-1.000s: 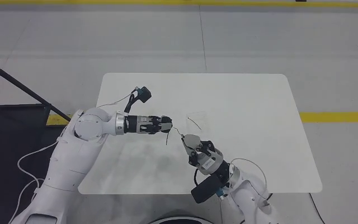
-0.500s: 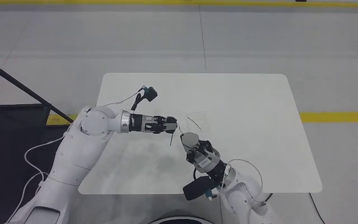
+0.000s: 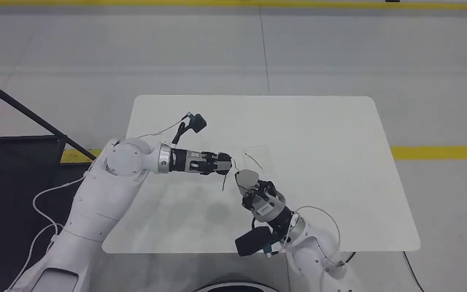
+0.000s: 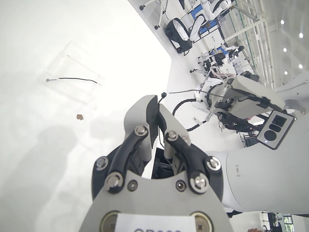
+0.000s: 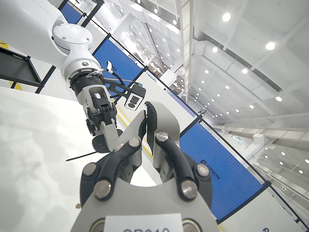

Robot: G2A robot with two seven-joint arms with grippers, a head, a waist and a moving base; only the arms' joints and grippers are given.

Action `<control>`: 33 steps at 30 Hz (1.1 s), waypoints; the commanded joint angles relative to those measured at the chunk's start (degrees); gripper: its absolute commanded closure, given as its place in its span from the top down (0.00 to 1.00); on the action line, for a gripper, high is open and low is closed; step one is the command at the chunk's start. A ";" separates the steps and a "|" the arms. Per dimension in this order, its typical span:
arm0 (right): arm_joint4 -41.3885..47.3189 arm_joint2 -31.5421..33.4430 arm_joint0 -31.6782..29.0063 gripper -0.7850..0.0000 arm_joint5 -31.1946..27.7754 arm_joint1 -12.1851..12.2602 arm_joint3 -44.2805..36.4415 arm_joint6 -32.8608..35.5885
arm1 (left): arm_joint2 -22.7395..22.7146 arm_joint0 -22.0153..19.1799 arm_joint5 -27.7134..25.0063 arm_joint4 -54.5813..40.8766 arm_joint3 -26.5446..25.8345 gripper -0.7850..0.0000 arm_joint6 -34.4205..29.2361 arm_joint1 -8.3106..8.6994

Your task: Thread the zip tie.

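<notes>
Over the white counter (image 3: 328, 131), the left tool (image 4: 157, 103) had shifted toward 3 o'clock, pinching the zip tie (image 4: 163, 95) below its head; the right tool (image 5: 146, 113), at its 5 o'clock, clamped a thin black strap (image 4: 181, 91), tip beside that head.

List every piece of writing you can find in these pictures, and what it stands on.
The left label, on the left gripper: cut off at the edge, unreadable.
The right label, on the right gripper: likewise cut off.
The white casing: small letter mark.
The blue wall panel: dark brand word.
</notes>
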 commanded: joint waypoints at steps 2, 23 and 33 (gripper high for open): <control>0.02 -0.05 0.03 0.00 0.01 0.03 0.00 0.16 | 0.00 0.00 0.00 0.00 0.00 0.00 0.00 0.00; -0.11 -0.67 0.69 0.00 0.36 0.18 0.54 1.25 | 0.00 0.00 0.00 0.00 0.00 0.00 0.00 0.00; 0.27 -0.85 0.69 0.00 1.42 0.19 0.64 1.17 | 0.00 0.00 0.00 0.00 0.00 0.00 0.00 0.00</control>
